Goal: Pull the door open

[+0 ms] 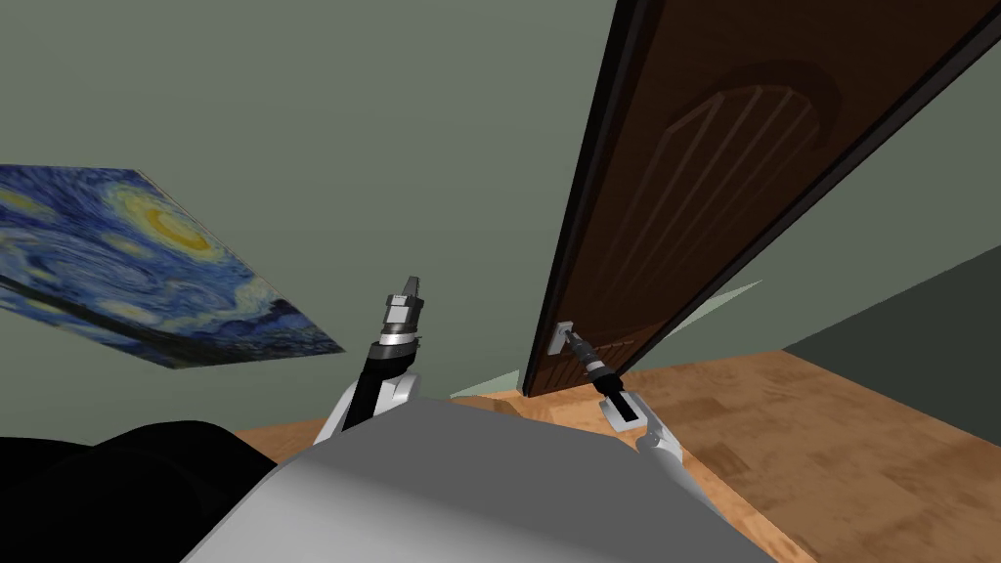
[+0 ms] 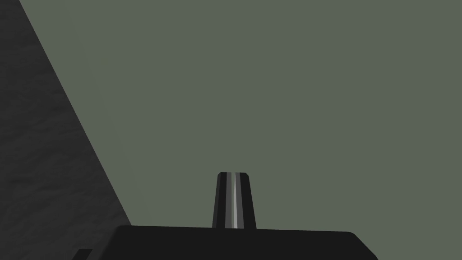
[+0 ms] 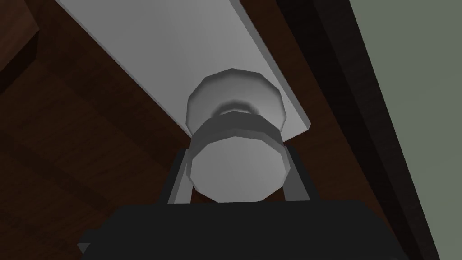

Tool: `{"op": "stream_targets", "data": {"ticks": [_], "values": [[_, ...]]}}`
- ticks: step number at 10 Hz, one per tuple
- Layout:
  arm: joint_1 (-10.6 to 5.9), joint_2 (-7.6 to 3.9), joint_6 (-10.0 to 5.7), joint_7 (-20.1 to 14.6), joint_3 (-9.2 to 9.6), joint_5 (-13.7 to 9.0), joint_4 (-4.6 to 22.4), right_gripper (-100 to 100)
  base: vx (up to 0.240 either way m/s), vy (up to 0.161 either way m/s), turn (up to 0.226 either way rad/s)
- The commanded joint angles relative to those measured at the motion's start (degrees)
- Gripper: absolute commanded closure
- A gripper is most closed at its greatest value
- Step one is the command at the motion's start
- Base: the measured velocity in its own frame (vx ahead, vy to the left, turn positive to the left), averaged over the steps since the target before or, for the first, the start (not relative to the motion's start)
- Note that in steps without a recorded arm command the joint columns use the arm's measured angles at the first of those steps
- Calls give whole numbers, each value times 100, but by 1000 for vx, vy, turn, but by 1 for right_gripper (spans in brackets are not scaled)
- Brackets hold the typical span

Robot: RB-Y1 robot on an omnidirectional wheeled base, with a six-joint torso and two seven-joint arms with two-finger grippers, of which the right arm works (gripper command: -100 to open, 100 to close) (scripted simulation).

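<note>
A dark brown panelled door (image 1: 704, 176) stands to my right, slanted by the camera, with a black frame (image 1: 585, 205) along its near edge. Low on that edge sits a pale grey round knob (image 1: 564, 337) on a light backplate (image 3: 180, 49). My right gripper (image 1: 577, 349) reaches straight onto the knob. In the right wrist view the knob (image 3: 237, 171) lies between the two fingers (image 3: 178, 180), which press its sides. My left gripper (image 1: 411, 285) is raised in front of the green wall, away from the door, its fingers (image 2: 234, 198) shut together on nothing.
A blue and yellow swirling painting (image 1: 147, 264) hangs on the green wall to the left. A brown wooden floor (image 1: 831, 440) spreads out to the right of the door. A darker wall (image 1: 909, 313) closes the far right.
</note>
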Motion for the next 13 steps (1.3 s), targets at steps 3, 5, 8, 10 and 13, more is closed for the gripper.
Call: {"op": "stream_targets", "data": {"ticks": [3, 5, 8, 10, 13], "values": [[4, 75, 76, -569, 30, -181, -11, 100, -55, -40, 66], [1, 96, 112, -825, 32, -256, -22, 100, -40, -34, 52], [-5, 142, 189, -1252, 36, -416, -44, 100, -48, -50, 77], [-9, 165, 229, -1513, 38, -499, -55, 100, -52, -28, 54], [-15, 213, 308, -1898, 42, -664, -78, 100, -52, -46, 75]]}}
